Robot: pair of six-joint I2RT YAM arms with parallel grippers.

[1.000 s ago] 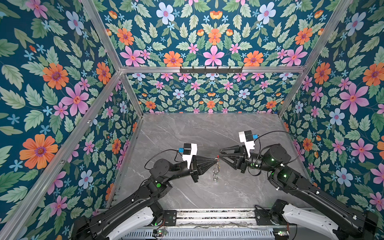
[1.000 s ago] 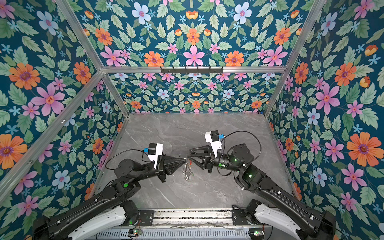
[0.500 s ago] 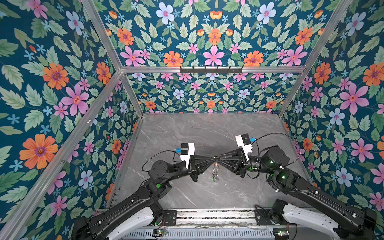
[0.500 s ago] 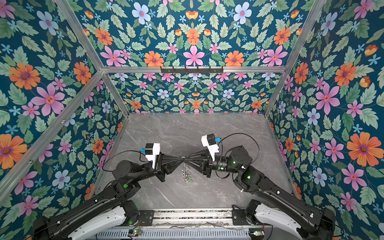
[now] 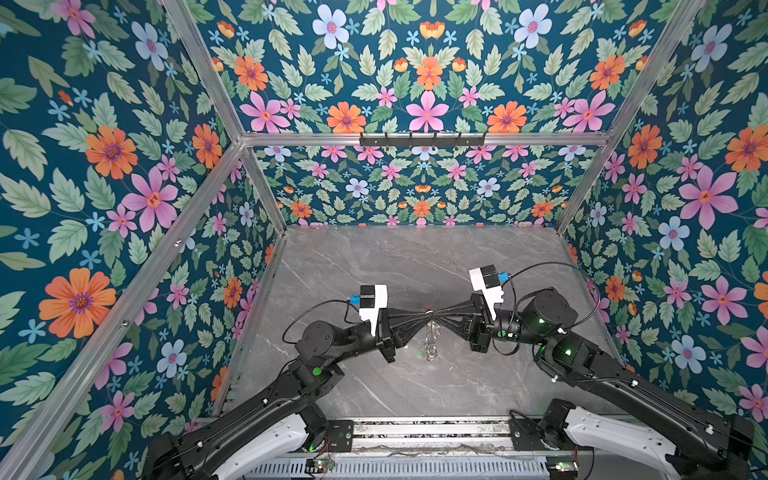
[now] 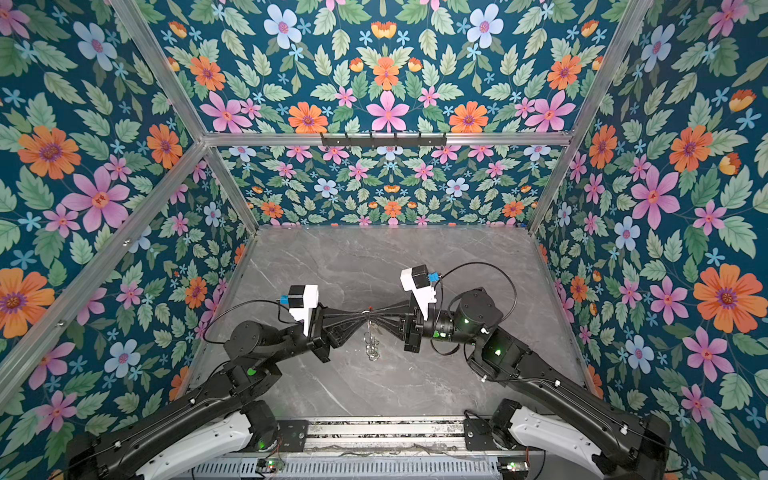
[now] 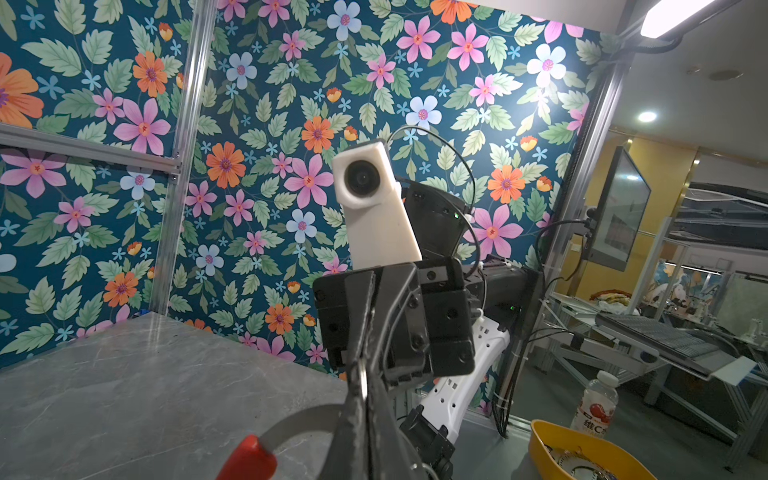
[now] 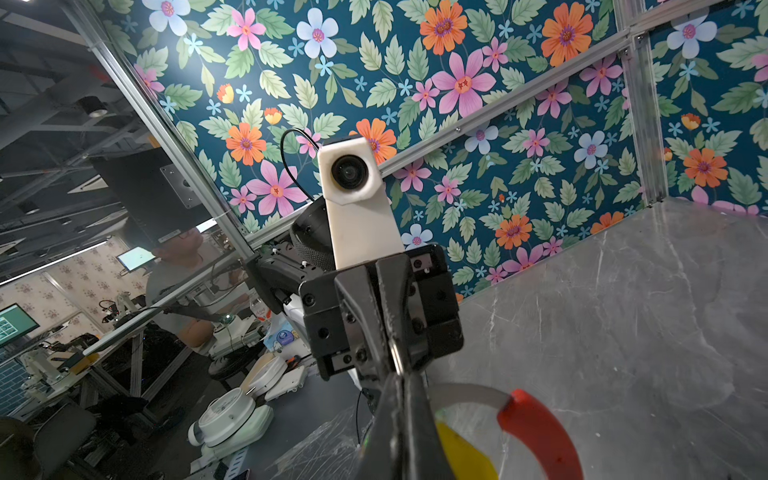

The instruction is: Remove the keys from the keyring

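I'm looking down at a grey marble tabletop [image 5: 415, 266] boxed in by flowered wall panels [image 5: 104, 166] on silver aluminium bars [image 5: 291, 138]. A black hook rail [image 5: 422, 139] runs along the bar on the back wall. In the left wrist view I can see past the open side: a yellow bowl [image 7: 582, 449] low down, a plastic bottle [image 7: 596, 405] with a red label just beside it, and a dark monitor [image 7: 619, 212] mounted higher up. The right wrist view shows me a person [image 8: 183, 266] beyond the open side.

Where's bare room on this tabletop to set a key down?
Bare: far half of the tabletop, up to the back wall; plus the strip by the front rail. Crowded: centre, where left gripper and right gripper meet at the keyring, keys dangling.
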